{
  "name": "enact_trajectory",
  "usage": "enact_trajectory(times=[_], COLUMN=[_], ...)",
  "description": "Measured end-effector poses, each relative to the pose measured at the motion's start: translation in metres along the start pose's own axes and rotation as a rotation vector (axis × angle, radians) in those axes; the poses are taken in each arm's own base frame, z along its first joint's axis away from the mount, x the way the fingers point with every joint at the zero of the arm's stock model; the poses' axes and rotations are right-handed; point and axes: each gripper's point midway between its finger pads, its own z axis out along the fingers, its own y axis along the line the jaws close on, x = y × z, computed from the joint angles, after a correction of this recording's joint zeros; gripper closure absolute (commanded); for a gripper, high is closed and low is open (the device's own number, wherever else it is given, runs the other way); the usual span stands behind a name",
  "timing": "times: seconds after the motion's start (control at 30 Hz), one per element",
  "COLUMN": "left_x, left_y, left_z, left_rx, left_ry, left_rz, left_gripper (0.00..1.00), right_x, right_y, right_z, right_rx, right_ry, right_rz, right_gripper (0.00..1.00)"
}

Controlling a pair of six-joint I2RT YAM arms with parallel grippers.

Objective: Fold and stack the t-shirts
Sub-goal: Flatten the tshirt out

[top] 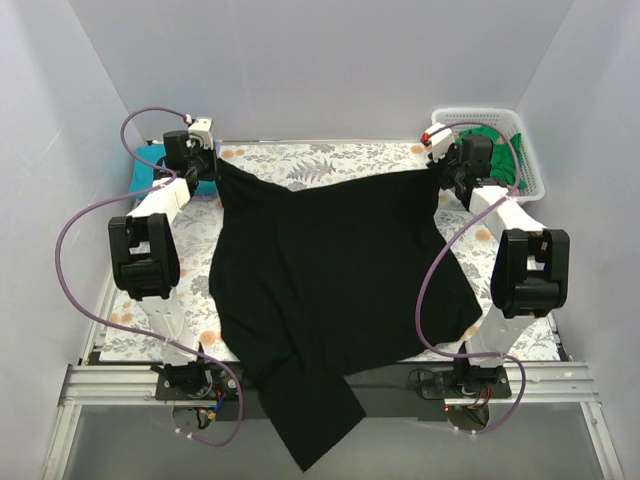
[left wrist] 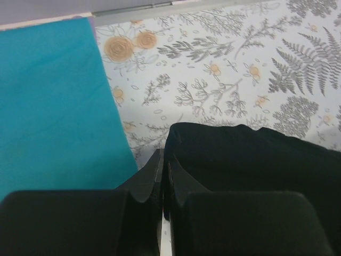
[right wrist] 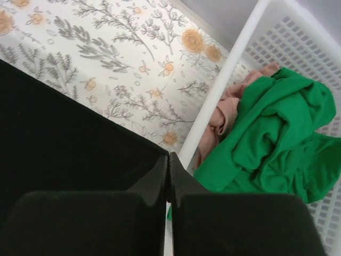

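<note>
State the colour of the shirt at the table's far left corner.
The shirt is teal; the left wrist view shows it best.

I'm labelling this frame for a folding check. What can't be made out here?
Top view: the black t-shirt hides the table cover beneath it.
Left wrist: the frame edge cuts off the teal t-shirt.
Right wrist: the green t-shirt buries most of the pink cloth in the basket.
</note>
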Motion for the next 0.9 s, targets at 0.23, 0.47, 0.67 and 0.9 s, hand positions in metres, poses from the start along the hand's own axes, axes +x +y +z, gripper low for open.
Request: enact_trajectory(times=[0.23, 0.47, 0.67, 0.9], left_x=[-0.024, -0.039, 0.003, 0.043], left_y=[0.006, -0.002, -0.007, -0.013], left_z=[0.012, 0.016, 0.010, 0.003], left_rx=[-0.045, -0.043, -0.035, -0.023], left_ry=[-0.044, -0.070, 0.017, 0.114], left_rz=[0.011, 0.029, 0.013, 0.000], left_gripper=[1.00, 1.00, 1.00, 1.00], right_x=[-0.003, -0.014, -0.005, 0.007], right_y=[-0.015, -0.025, -0.014, -0.003], right_z=[0.014, 0.019, 0.021, 0.028], right_rx=[0.042, 0.056, 0.009, -0.048], right_ry=[0.015, 0.002, 0.030, 0.073], right_rz=[0.008, 0.006, 0.005, 0.016], right_gripper=[0.99, 0.99, 0.99, 0.99])
